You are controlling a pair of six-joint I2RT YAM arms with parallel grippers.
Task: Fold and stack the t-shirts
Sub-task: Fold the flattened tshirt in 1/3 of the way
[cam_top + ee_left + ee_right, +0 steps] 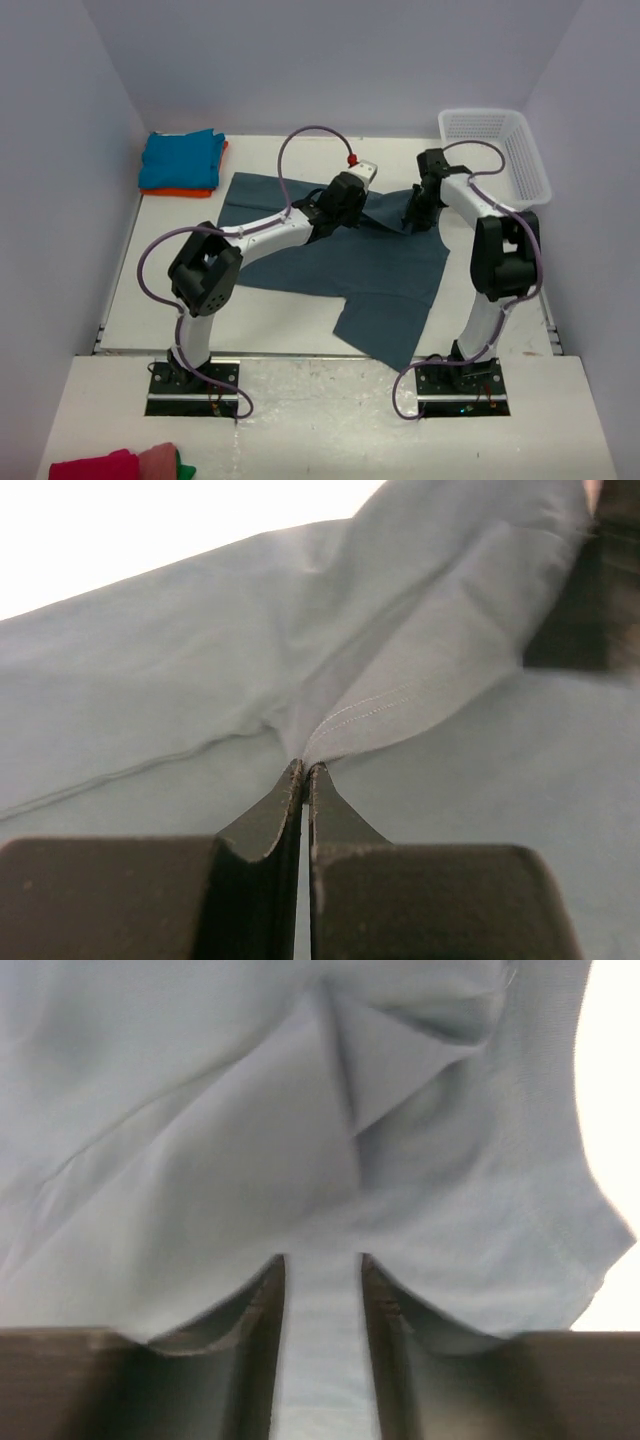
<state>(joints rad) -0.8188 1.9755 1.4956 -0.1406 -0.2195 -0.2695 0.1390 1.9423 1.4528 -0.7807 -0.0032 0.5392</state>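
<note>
Pinching a fold of the slate-blue t-shirt [150,680], left gripper [304,772] clenched; right gripper [322,1260] parted and empty above it.

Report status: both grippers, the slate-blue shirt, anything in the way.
Left gripper shut on a pinch of the slate-blue t-shirt. Right gripper jaws apart, cloth beneath them. Shirt lies spread, not yet folded. No obstacle seen on it.

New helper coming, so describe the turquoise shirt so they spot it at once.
Go to the table's far left corner. The turquoise shirt lies folded there on top of an orange shirt. Its neighbour, the slate-blue shirt, is darker and spread out mid-table.
</note>
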